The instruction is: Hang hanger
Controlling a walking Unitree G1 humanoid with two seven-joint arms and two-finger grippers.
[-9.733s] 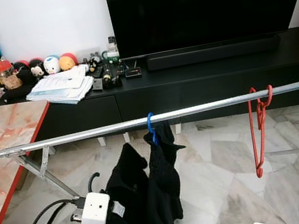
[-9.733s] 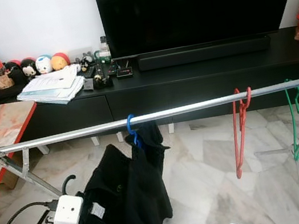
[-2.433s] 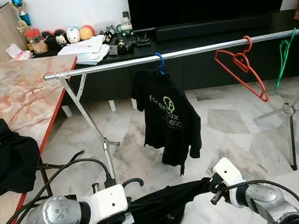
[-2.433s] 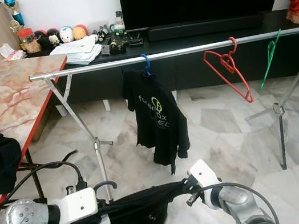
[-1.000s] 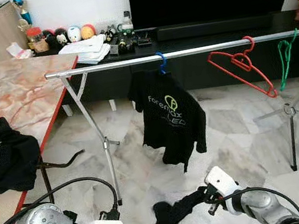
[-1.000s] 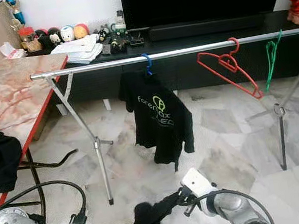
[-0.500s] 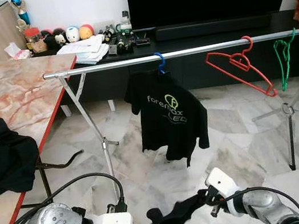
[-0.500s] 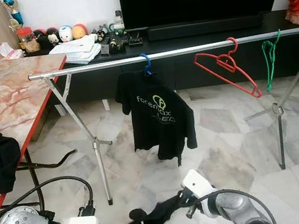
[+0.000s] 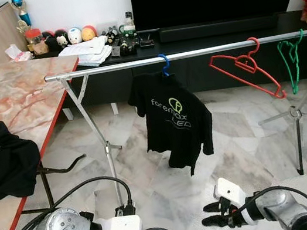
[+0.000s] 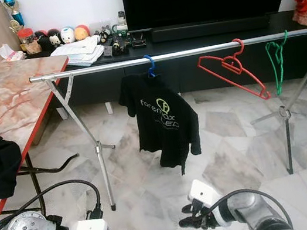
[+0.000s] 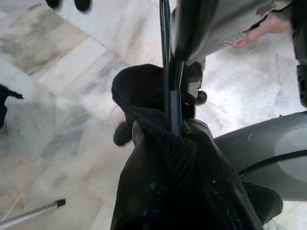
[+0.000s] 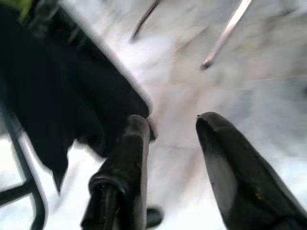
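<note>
Released from the black garment (image 11: pixel 177 182) since the previous frame: right hand (image 9: pixel 214 216), fingers apart, lower centre.
Left hand (image 11: pixel 173 96) at lower left, clenched on dark hanger (image 11: pixel 166 52) threaded through garment. Rail (image 9: pixel 190 53) spanning upper frame, with hung T-shirt (image 9: pixel 173 120), red hanger (image 9: pixel 246 69), green hanger (image 9: pixel 291 61).

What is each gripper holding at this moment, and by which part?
The left gripper is shut on a dark hanger carrying a black garment, gripping it at the neck. The right gripper is open and holds nothing.
</note>
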